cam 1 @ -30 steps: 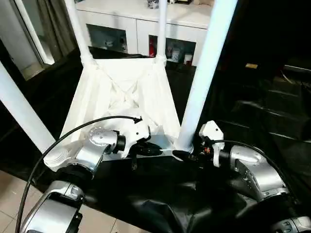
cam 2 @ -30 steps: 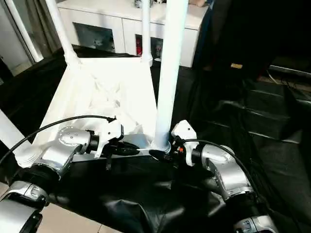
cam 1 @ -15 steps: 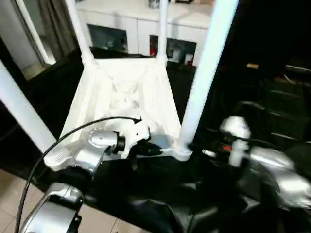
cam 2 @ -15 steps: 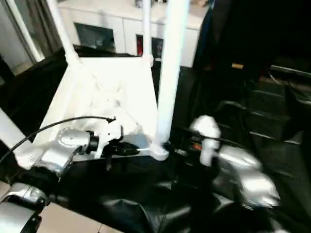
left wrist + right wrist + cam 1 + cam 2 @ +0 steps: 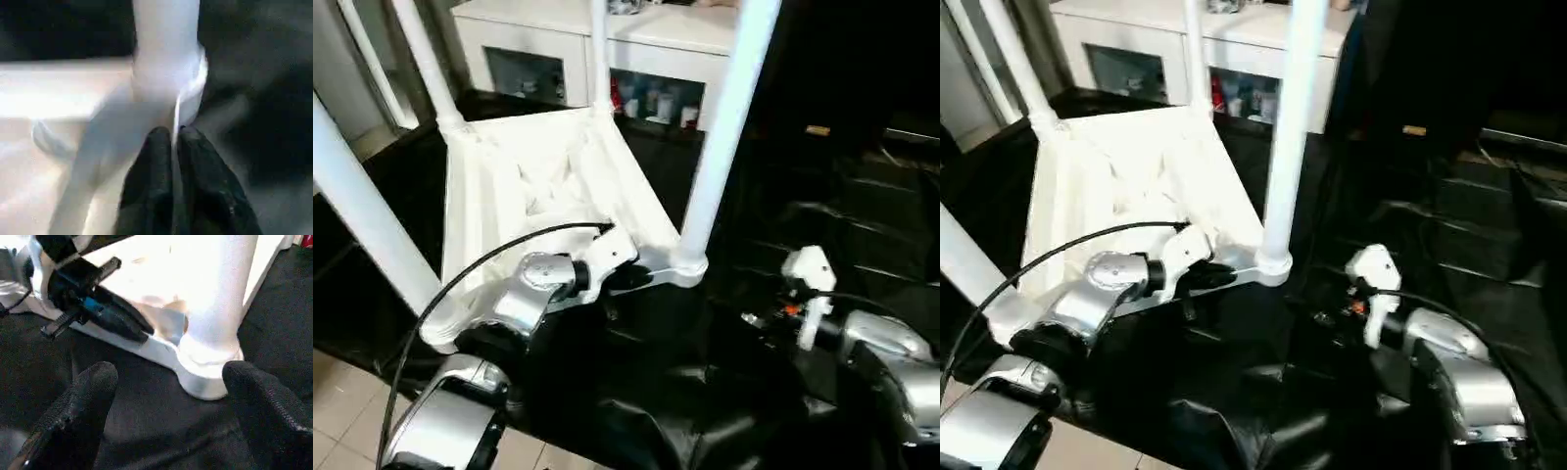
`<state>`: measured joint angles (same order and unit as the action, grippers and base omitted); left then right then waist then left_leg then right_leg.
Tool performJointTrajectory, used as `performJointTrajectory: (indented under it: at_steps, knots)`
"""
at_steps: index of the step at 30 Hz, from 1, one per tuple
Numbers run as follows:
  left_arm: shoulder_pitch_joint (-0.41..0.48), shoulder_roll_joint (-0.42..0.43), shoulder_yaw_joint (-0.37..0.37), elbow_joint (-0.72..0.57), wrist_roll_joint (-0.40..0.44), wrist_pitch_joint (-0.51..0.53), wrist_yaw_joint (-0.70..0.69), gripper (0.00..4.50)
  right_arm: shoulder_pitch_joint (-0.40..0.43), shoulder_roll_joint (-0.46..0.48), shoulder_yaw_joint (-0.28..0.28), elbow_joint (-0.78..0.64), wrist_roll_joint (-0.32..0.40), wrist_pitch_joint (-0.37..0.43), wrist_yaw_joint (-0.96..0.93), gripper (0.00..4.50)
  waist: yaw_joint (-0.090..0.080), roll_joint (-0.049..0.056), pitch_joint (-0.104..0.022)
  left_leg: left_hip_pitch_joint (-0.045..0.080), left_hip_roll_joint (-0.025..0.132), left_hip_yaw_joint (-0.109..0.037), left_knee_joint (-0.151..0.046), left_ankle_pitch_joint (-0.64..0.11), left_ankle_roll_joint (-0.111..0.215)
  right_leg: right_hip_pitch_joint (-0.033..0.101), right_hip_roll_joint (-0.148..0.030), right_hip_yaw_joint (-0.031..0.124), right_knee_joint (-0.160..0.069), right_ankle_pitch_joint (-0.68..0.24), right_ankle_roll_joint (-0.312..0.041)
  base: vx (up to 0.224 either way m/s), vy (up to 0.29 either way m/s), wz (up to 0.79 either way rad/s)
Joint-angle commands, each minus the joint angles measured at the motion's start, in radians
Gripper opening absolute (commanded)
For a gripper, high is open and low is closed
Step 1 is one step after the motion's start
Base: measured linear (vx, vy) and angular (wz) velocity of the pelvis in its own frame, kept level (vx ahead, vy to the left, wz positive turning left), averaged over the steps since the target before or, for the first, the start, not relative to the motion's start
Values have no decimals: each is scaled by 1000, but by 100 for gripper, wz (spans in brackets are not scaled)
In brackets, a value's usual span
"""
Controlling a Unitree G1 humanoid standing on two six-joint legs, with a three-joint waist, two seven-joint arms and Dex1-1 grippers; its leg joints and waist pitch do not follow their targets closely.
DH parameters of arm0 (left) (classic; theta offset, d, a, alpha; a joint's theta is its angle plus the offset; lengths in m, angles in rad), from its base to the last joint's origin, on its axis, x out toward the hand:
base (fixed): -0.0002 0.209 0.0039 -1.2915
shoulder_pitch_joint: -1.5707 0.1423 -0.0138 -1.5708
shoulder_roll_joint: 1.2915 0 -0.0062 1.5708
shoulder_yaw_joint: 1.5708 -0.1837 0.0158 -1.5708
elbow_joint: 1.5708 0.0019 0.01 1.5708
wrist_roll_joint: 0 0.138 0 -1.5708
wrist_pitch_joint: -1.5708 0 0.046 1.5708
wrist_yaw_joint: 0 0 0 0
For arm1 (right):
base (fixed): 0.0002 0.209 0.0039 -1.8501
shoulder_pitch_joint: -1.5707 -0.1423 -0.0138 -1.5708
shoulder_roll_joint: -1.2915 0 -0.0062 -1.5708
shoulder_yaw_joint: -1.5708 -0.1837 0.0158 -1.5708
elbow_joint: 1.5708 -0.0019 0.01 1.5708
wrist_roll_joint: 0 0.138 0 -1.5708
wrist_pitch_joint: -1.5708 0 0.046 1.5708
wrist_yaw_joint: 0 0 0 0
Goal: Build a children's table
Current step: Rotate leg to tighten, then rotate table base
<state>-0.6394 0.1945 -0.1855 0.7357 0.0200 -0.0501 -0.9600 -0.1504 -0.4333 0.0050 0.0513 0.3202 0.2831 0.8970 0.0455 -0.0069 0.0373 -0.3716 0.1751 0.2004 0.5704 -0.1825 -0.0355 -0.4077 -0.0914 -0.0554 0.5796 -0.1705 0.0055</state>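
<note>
The white tabletop (image 5: 524,186) lies upside down on black cloth, ribbed underside up, with white legs standing in its corner sockets. The near right leg (image 5: 720,127) rises from its socket (image 5: 210,367). My left gripper (image 5: 636,277) is shut on the tabletop's thin near rim (image 5: 172,117), right beside that socket, and its fingers (image 5: 156,161) pinch the edge. My right gripper (image 5: 168,374) is open, its fingers (image 5: 93,391) spread wide, a short way back from the socket and touching nothing. The other legs stand at the far left (image 5: 421,59), far right (image 5: 599,59) and near left (image 5: 362,215).
A white glass-doored cabinet (image 5: 656,39) stands behind the tabletop. Crumpled black cloth (image 5: 822,215) covers the surface to the right and in front. Tiled floor (image 5: 342,392) shows at the near left. A black cable (image 5: 470,274) loops over my left forearm.
My right gripper has let go of the near right leg's base and drawn back to the right. The tabletop has swung left, my left gripper still holding its rim.
</note>
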Motion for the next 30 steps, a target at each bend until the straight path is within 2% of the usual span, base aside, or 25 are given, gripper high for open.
performJointTrajectory:
  at_steps: [1,2,3,4,5,6,9,10,12,14,15,17,18,21,22,24,28,29,30]
  knots:
    - [5,14,22,-78,-47,43,-34,62,-23,16,25,-21,13,25,-9,382,11,-16,-59,9,58,-22,-53,-159,113,48,-60,35,-57,-189,-254,0,0,0]
    - [18,23,29,-117,-57,67,-42,84,-29,29,39,-20,6,24,-16,382,11,-23,-58,14,61,-20,-53,-165,109,43,-55,34,-59,-176,-257,0,0,0]
    - [32,37,40,-162,-68,93,-51,89,-39,47,53,-18,8,29,-19,382,13,-19,-58,14,64,-23,-54,-161,101,45,-58,34,-51,-162,-262,0,0,0]
    - [42,46,45,-191,-75,109,-58,93,-44,56,61,-17,8,29,-20,382,11,-24,-55,10,64,-23,-58,-157,95,48,-58,33,-47,-150,-265,0,0,0]
    - [53,58,52,-223,-86,128,-68,98,-51,66,70,-14,5,29,-24,382,10,-23,-54,14,64,-22,-57,-165,89,45,-58,35,-49,-152,-263,0,0,0]
    - [63,71,58,-255,-100,152,-79,108,-58,77,76,-11,9,34,-25,382,10,-28,-54,15,63,-21,-57,-167,86,45,-56,34,-50,-157,-260,0,0,0]
    - [101,121,58,-363,-144,238,-135,130,-79,100,93,5,0,32,-27,382,18,-24,-53,21,65,-21,-59,-162,67,43,-58,37,-44,-142,-260,0,0,0]
    - [128,156,48,-427,-168,293,-177,140,-88,110,98,14,-2,32,-27,382,20,-27,-52,21,64,-20,-60,-160,60,44,-58,37,-40,-145,-259,0,0,0]
    - [174,217,29,-528,-201,377,-238,152,-104,126,104,32,-5,31,-30,382,16,-29,-48,20,63,-18,-62,-160,52,42,-55,39,-42,-158,-254,0,0,0]
    - [196,245,19,-574,-210,419,-255,165,-113,137,106,46,-7,28,-37,382,13,-26,-45,23,62,-19,-65,-186,27,39,-53,40,-43,-178,-251,0,0,0]
    - [237,290,-8,-643,-216,473,-287,182,-142,168,103,96,-25,11,-79,382,12,-32,-45,22,61,-18,-66,-191,22,40,-53,40,-44,-184,-247,0,0,0]
    - [260,310,-23,-678,-215,497,-299,189,-163,189,101,136,-43,-7,-116,382,10,-28,-42,25,60,-20,-69,-223,-8,35,-55,43,-46,-233,-237,0,0,0]
    - [277,321,-34,-699,-211,510,-303,206,-181,210,97,172,-56,-26,-149,382,9,-31,-41,24,58,-19,-70,-228,-13,36,-53,43,-48,-241,-232,0,0,0]
    - [312,335,-43,-739,-199,527,-277,227,-241,264,88,289,-84,-74,-229,382,9,-27,-41,27,58,-20,-69,-259,-37,33,-54,47,-50,-265,-215,0,0,0]
    - [320,338,-43,-756,-205,542,-269,235,-267,279,81,339,-97,-94,-265,382,5,-29,-39,23,56,-21,-71,-263,-40,34,-53,47,-49,-273,-213,0,0,0]
    - [333,341,-41,-785,-227,571,-267,250,-325,298,70,445,-139,-135,-361,382,1,-28,-39,26,55,-23,-71,-278,-56,32,-53,47,-52,-307,-209,0,0,0]
    - [345,349,-46,-821,-242,604,-257,280,-414,309,50,606,-183,-188,-474,382,0,-29,-40,29,53,-21,-68,-291,-64,30,-49,47,-50,-310,-198,0,0,0]
    - [348,348,-48,-825,-242,606,-254,293,-439,311,43,648,-192,-194,-511,382,-2,-28,-41,26,51,-21,-68,-277,-64,33,-47,47,-48,-296,-197,0,0,0]
    - [354,347,-49,-829,-243,608,-250,296,-467,314,33,692,-196,-198,-551,382,-1,-29,-44,29,51,-20,-66,-267,-66,31,-47,46,-45,-279,-200,0,0,0]
